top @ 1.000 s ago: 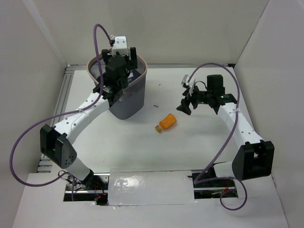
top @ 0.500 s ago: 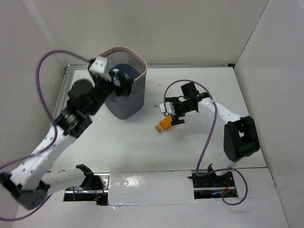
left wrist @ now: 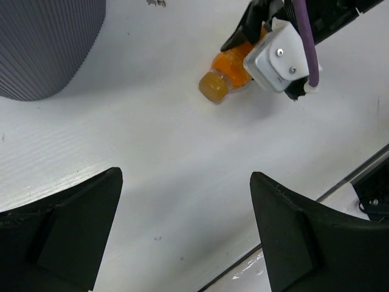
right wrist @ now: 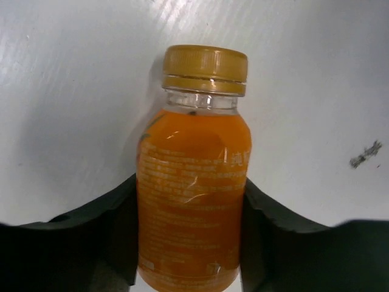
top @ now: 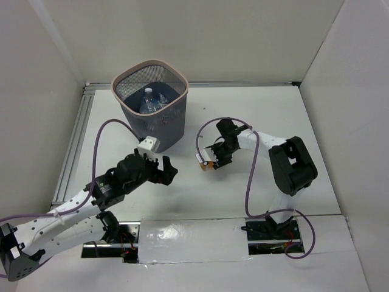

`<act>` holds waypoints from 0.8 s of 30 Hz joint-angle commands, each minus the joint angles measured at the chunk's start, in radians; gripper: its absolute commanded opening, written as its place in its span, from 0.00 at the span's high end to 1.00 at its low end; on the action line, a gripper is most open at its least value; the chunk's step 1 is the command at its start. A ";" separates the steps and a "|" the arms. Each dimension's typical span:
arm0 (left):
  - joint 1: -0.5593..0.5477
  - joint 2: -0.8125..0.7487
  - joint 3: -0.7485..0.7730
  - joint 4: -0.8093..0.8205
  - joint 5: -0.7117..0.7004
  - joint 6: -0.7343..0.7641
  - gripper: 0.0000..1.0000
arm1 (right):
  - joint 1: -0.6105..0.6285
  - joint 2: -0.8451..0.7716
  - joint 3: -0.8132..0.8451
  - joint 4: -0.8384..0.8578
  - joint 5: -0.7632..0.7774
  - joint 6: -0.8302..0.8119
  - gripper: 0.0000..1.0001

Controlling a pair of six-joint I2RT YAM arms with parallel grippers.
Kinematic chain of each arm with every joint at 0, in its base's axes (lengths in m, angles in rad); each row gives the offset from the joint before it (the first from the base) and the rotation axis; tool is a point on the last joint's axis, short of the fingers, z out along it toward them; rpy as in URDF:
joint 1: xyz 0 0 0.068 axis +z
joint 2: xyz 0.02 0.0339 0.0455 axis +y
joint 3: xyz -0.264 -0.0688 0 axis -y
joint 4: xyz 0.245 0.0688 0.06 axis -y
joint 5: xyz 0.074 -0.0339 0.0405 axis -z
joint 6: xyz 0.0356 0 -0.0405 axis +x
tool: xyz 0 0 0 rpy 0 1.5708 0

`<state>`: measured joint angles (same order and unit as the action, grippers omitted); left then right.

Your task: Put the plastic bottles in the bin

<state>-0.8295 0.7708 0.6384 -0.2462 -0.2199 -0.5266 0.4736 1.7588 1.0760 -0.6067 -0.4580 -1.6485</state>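
Observation:
A short orange bottle (top: 206, 163) lies on its side on the white table, cap pointing left and toward the near edge. My right gripper (top: 214, 159) is down over it, and in the right wrist view its two black fingers press both sides of the orange bottle (right wrist: 193, 188). The left wrist view shows the orange bottle (left wrist: 231, 68) under the right wrist. The dark mesh bin (top: 165, 129) stands at the back left with clear plastic bottles (top: 149, 101) inside. My left gripper (top: 165, 171) hovers open and empty over bare table, in front of the bin (left wrist: 42, 42).
An aluminium rail (top: 72, 149) runs along the table's left edge. A shiny taped strip (top: 188, 240) lies between the arm bases at the near edge. White walls close in the left, back and right sides. A small dark speck (right wrist: 364, 152) marks the table beside the bottle.
My left arm has drawn back from over the bin to the near left, still open. The right gripper came down onto the orange bottle and closed on its sides.

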 commanded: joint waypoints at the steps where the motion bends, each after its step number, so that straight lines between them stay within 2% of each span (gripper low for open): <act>1: -0.032 -0.001 0.009 0.064 -0.087 -0.055 0.02 | -0.029 -0.013 0.062 -0.065 -0.004 0.067 0.53; 2: -0.033 -0.001 -0.006 0.064 -0.101 -0.055 0.02 | -0.038 -0.033 0.132 -0.115 -0.022 0.094 0.60; 3: -0.033 0.011 -0.016 0.064 -0.101 -0.055 0.02 | -0.047 -0.047 0.175 -0.136 -0.068 0.130 0.73; 5: -0.043 0.024 -0.052 0.076 -0.110 -0.067 0.02 | -0.076 -0.099 0.308 -0.154 -0.129 0.277 0.84; 9: -0.054 0.070 -0.115 0.163 -0.070 -0.091 0.02 | -0.087 -0.183 0.543 -0.186 -0.319 0.455 0.85; 14: -0.086 0.154 -0.129 0.241 -0.059 -0.102 0.02 | 0.011 -0.205 0.764 -0.035 -0.349 0.752 0.86; 17: -0.097 0.208 -0.106 0.266 -0.050 -0.092 0.02 | 0.078 -0.142 0.864 0.080 -0.337 0.887 0.86; 18: -0.097 0.220 -0.106 0.277 -0.050 -0.081 0.00 | 0.098 -0.099 0.878 0.120 -0.323 0.917 0.84; 19: -0.108 0.241 -0.095 0.277 -0.050 -0.081 0.00 | 0.120 -0.073 0.904 0.204 -0.279 0.943 0.75; 21: -0.118 0.260 -0.086 0.289 -0.041 -0.072 0.00 | 0.187 0.025 0.967 0.309 -0.222 1.021 0.67; 22: -0.118 0.271 -0.076 0.289 -0.041 -0.072 0.00 | 0.206 0.068 1.007 0.309 -0.165 1.035 0.49; 24: -0.138 0.271 -0.066 0.289 -0.050 -0.072 0.00 | 0.227 0.217 1.116 0.291 -0.127 1.049 0.45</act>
<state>-0.9459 1.0397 0.5209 -0.0319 -0.2710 -0.6056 0.6685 1.7859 2.1128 -0.3916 -0.6956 -0.7231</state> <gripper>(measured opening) 0.995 0.637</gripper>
